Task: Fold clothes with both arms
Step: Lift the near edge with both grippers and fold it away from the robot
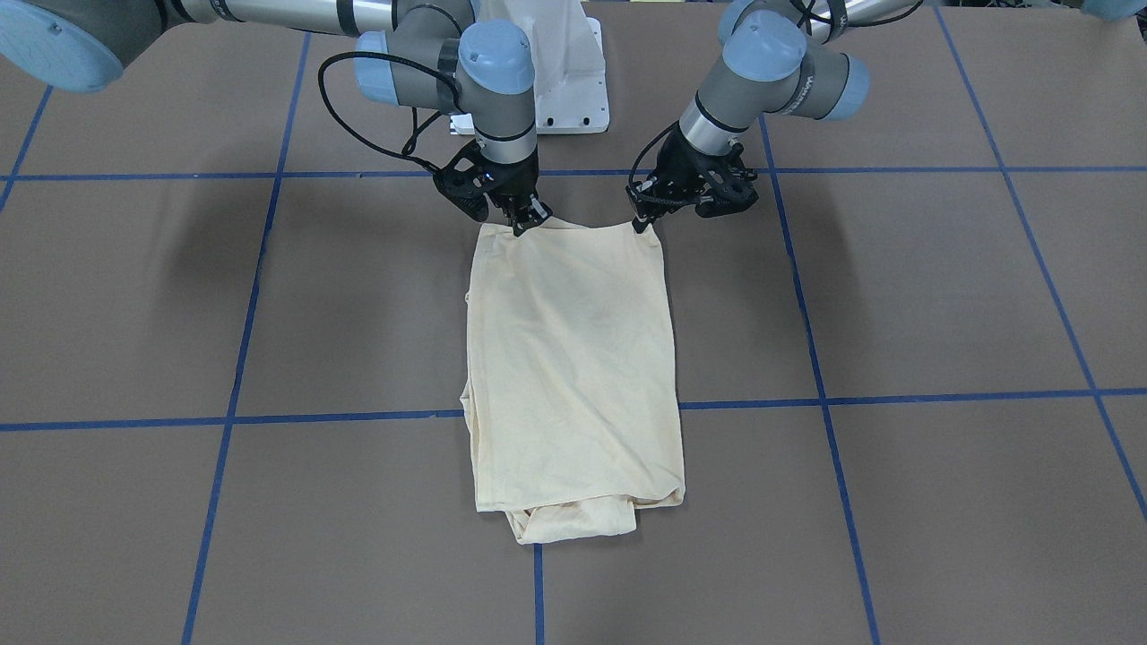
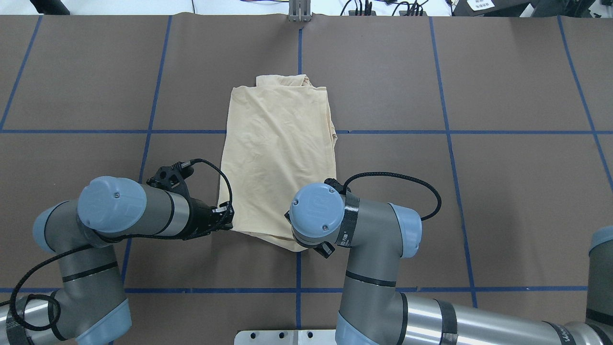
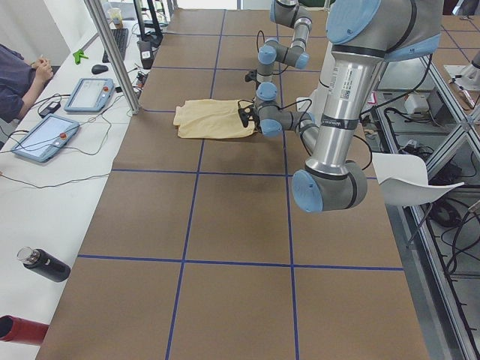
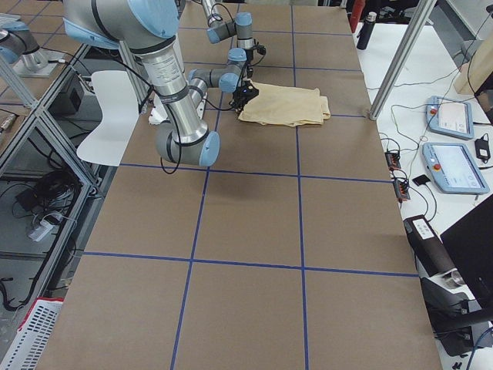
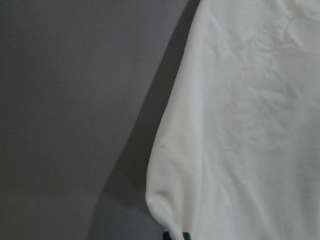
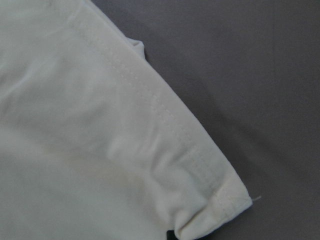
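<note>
The pale cream-yellow shirt (image 1: 573,358) lies folded into a long narrow rectangle on the brown table, plain side up; its print, collar and tag are hidden. It also shows in the overhead view (image 2: 278,153). My left gripper (image 1: 643,224) (image 2: 230,221) is shut on one corner of the edge nearest the robot. My right gripper (image 1: 527,222) is shut on the other corner of that edge; in the overhead view my own wrist hides it. The left wrist view shows a rounded fold corner (image 5: 165,200). The right wrist view shows a stitched hem corner (image 6: 220,205). The edge between the grippers sags slightly.
The white pedestal base (image 1: 573,81) stands just behind the grippers. Blue tape lines (image 1: 358,417) cross the table in a grid. On a side bench at the table's far edge are tablets (image 3: 90,94), a metal post (image 3: 112,52) and a bottle (image 3: 45,264).
</note>
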Robot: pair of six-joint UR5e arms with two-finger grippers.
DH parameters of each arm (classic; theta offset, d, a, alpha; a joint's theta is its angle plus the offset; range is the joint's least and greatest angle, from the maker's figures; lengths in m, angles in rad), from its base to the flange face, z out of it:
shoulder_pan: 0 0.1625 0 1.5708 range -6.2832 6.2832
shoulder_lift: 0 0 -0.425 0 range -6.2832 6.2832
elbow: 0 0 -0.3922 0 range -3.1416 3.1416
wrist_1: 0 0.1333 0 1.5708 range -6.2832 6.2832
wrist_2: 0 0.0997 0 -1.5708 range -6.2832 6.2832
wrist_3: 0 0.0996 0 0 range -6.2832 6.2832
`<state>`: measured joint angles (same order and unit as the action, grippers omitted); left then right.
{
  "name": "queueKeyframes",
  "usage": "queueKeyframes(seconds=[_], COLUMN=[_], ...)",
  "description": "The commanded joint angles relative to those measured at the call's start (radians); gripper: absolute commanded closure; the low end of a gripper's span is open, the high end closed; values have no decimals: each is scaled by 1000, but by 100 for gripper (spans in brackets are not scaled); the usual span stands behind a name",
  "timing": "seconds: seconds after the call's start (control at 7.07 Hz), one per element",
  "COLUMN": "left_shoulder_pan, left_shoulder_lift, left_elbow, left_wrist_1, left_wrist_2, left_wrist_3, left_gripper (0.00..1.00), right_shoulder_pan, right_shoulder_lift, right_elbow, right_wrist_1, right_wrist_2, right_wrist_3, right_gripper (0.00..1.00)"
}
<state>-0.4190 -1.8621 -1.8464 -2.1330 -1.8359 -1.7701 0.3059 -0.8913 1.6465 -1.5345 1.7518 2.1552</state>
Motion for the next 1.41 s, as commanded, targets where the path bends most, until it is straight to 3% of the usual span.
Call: queueKeyframes(seconds=[0.0, 0.14, 0.71, 0.99, 1.27], left_shoulder_pan=[40, 77, 184, 180, 140], left_shoulder_lift=[6, 4, 8, 12, -3], left_elbow=[-74, -123, -139, -158, -206], left_wrist_1=[69, 140, 154, 156, 268], left_wrist_2=[-2, -2, 1, 0, -23], left_wrist_3=[-2, -2, -3, -2, 23], left_gripper=[100, 100, 100, 100, 100], right_shoulder_pan=[-1, -5, -45, -21, 65], right_shoulder_lift=[-88, -119, -156, -138, -89], right_elbow=[109, 155, 200, 205, 204], right_wrist_1=[-3, -3, -3, 3, 5], right_wrist_2=[15, 21, 101, 94, 86], right_wrist_3=[-17, -17, -17, -52, -173], right_gripper=[100, 100, 100, 100, 100])
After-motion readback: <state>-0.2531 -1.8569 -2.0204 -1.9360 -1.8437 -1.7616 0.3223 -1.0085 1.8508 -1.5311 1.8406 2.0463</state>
